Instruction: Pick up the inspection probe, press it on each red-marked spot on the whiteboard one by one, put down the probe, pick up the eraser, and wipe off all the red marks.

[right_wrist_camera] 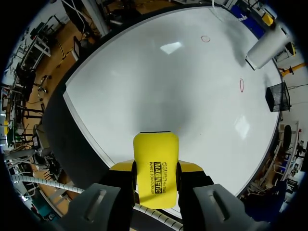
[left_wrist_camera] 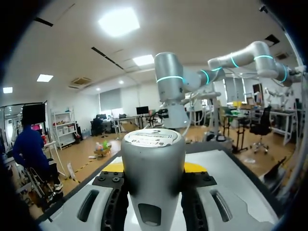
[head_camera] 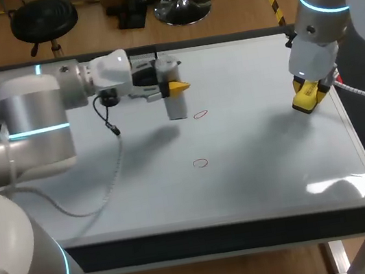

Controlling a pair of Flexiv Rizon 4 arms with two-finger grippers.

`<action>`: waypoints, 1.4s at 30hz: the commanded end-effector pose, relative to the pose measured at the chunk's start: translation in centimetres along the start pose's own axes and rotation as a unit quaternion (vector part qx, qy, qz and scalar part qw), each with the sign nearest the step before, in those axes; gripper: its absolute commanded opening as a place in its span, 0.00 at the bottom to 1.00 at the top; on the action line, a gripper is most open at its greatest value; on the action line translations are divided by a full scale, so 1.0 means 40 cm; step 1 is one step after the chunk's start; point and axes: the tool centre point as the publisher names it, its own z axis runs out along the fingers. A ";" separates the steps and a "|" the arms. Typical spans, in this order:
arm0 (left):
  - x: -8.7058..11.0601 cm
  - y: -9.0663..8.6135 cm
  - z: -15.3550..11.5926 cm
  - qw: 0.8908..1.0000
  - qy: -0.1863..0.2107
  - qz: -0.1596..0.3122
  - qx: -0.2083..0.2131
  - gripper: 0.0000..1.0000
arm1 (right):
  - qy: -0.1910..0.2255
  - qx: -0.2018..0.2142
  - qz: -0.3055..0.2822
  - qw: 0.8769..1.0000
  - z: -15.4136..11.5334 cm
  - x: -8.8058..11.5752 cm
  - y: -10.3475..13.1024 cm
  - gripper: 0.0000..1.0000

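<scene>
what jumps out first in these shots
The left gripper is shut on a grey inspection probe, held upright over the far middle of the whiteboard. It stands beside one of two red marks; the other lies nearer. At the board's right edge, the right gripper is shut on a bright yellow eraser.

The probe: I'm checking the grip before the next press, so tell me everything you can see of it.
The probe is a silver-grey cylinder, seemingly metal, with a flat round printed cap and a dark oval recess in its side. It stands upright, clamped between the fingers of the left gripper. Its lower end is beside a red mark on the whiteboard; whether it touches the board I cannot tell.
</scene>
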 end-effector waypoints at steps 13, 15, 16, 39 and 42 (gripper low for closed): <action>-0.042 0.033 0.112 0.999 0.033 0.000 0.005 0.00 | 0.001 0.000 -0.001 1.000 -0.001 0.001 -0.002 0.00; -0.044 0.038 0.116 0.999 0.040 -0.006 0.008 0.00 | 0.001 0.000 -0.001 1.000 -0.001 0.001 -0.002 0.00; -0.044 0.041 0.117 0.999 0.045 -0.006 0.012 0.00 | 0.001 0.000 -0.001 1.000 -0.001 0.001 -0.002 0.00; -0.044 0.077 0.139 0.999 0.050 -0.016 0.005 0.00 | 0.001 0.000 -0.001 1.000 -0.001 0.001 -0.002 0.00; -0.043 0.078 0.140 0.999 0.049 -0.015 0.004 0.00 | 0.001 0.000 -0.001 1.000 -0.001 0.001 -0.002 0.00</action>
